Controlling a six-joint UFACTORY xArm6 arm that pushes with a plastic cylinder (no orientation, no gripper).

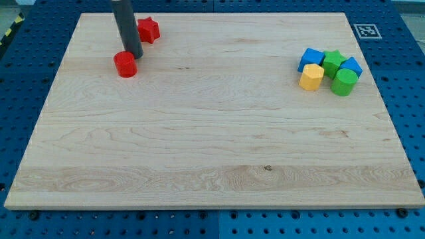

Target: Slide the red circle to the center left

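Note:
The red circle [125,64] lies on the wooden board [212,153] near the view's top left. My tip [135,56] stands just at its upper right edge, touching or nearly touching it. The dark rod rises from there to the view's top edge. A red star [149,30] lies a little up and right of the rod.
A cluster sits at the view's right: a blue block [310,58], a green star [333,62], another blue block [352,66], a yellow block [311,78] and a green cylinder [344,82]. A marker tag [367,30] lies off the board's top right corner.

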